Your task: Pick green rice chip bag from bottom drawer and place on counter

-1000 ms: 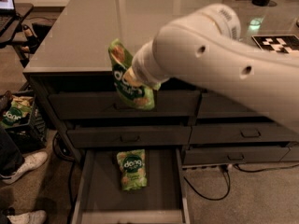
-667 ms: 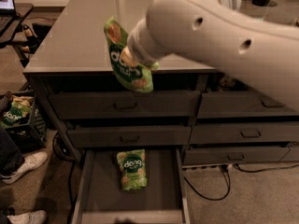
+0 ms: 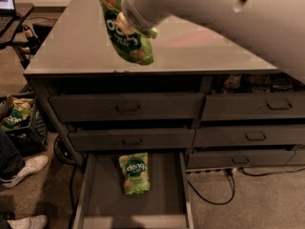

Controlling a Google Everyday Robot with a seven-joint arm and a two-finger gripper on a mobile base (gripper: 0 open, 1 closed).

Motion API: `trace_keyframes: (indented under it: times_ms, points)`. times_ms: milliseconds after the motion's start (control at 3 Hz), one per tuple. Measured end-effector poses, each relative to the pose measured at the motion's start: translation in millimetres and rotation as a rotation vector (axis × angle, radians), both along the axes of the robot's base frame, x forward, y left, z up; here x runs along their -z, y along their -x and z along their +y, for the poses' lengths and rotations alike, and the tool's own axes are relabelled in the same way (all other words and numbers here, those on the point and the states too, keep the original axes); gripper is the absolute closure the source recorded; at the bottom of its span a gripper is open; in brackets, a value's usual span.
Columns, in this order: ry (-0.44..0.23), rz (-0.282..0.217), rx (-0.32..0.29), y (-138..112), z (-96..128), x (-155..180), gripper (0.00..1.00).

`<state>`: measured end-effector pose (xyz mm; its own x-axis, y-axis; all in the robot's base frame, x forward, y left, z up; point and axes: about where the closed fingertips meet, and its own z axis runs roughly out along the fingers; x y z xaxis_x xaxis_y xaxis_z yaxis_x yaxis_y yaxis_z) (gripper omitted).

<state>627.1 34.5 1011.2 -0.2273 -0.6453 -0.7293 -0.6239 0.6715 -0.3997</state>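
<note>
Hand grips green rice chip bag abv counter.

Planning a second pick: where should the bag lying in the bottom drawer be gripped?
Probably from above, pinching across its narrow width: the green rice chip bag lies flat, label up, mid bottom drawer. The gripper holds an identical bag over the counter.

- Dim, warm light; pale sheen on the counter, pinkish toward its right.
- Deep shadow beneath the counter's lip.
- Best lit above the counter: gripper clasping the green rice chip bag.
</note>
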Motion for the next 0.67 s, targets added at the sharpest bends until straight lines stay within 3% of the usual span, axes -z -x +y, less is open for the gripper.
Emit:
trace_keyframes:
  times_ms: [333, 667]
  points:
    - [0.014, 0.004, -0.025, -26.2, 18.6, -10.9, 1.00]
    - [0.031, 0.047, -0.069, -55.5, 45.6, -4.1, 1.00]
